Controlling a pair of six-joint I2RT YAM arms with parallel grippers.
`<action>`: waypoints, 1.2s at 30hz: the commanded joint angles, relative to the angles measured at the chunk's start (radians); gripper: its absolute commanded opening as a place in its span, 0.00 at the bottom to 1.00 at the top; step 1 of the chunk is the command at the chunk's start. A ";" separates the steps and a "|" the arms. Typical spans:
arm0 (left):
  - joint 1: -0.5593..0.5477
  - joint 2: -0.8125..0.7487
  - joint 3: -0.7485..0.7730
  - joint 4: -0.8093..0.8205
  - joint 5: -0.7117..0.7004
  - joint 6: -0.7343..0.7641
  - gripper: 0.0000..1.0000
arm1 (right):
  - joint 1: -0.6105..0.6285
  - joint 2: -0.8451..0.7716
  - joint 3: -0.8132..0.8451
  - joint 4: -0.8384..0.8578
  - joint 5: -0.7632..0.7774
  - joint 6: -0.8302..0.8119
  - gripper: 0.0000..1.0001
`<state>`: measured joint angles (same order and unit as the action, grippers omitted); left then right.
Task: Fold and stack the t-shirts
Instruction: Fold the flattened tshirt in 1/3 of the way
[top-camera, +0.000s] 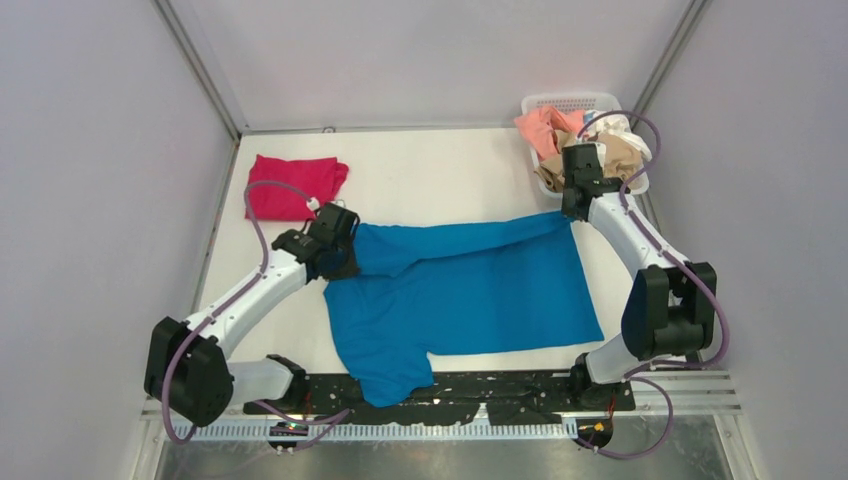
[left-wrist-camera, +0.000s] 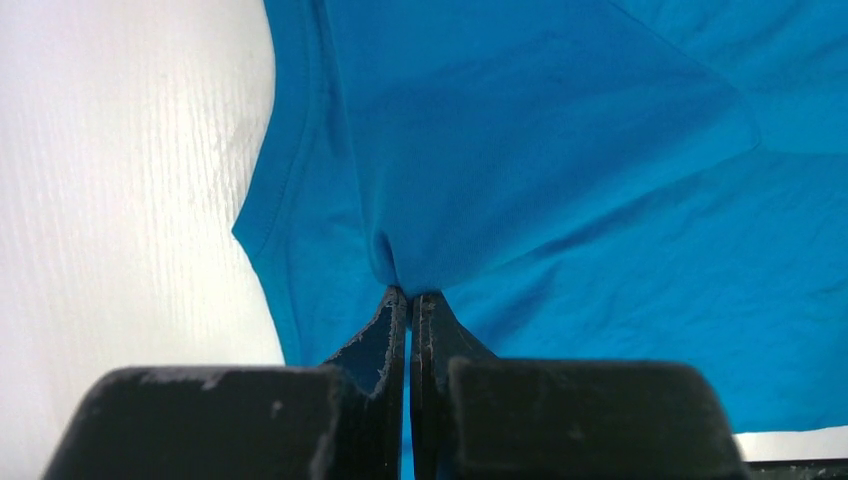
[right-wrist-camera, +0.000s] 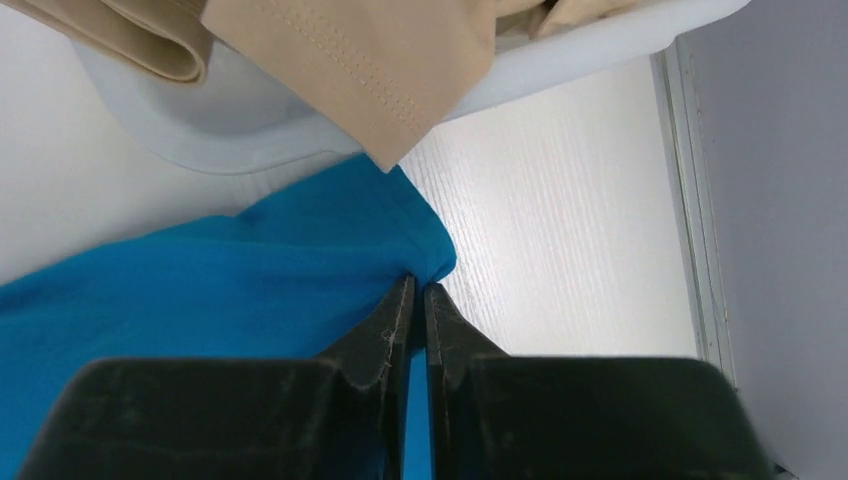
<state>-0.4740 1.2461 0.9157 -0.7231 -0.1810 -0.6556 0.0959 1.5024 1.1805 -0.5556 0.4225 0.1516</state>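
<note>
A: What has the left pincer (left-wrist-camera: 410, 295) got?

B: Its jaws are pressed together on a pinch of the teal-blue t-shirt (top-camera: 470, 290), which spreads ahead of it over the table (top-camera: 430, 170).

A: And the right pincer (right-wrist-camera: 420, 285)?

B: Clamped on that shirt's corner. Just beyond its tips a tan t-shirt (right-wrist-camera: 370, 70) hangs over the basket (top-camera: 570, 102) rim.

A: The magenta t-shirt (top-camera: 293, 185)?

B: Folded near the left pincer, on the side away from the teal cloth.

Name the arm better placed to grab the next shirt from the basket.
Right. The right gripper pinches the blue shirt's corner right beside the basket, with tan cloth hanging over its rim. The left gripper grips the shirt's other end, near the red shirt. Both must let go first.
</note>
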 joint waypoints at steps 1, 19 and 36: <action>-0.003 -0.006 -0.019 0.033 0.048 -0.011 0.00 | -0.005 0.070 0.052 -0.042 0.009 -0.014 0.15; -0.005 0.035 -0.047 -0.031 0.104 0.007 0.12 | -0.004 0.148 0.030 -0.113 0.096 0.063 0.40; 0.015 0.058 0.101 0.163 0.287 0.106 1.00 | 0.015 -0.241 -0.306 0.428 -0.655 0.118 0.95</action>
<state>-0.4892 1.1759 0.8978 -0.7349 -0.0223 -0.5713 0.0948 1.2491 0.9371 -0.3893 0.1020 0.2111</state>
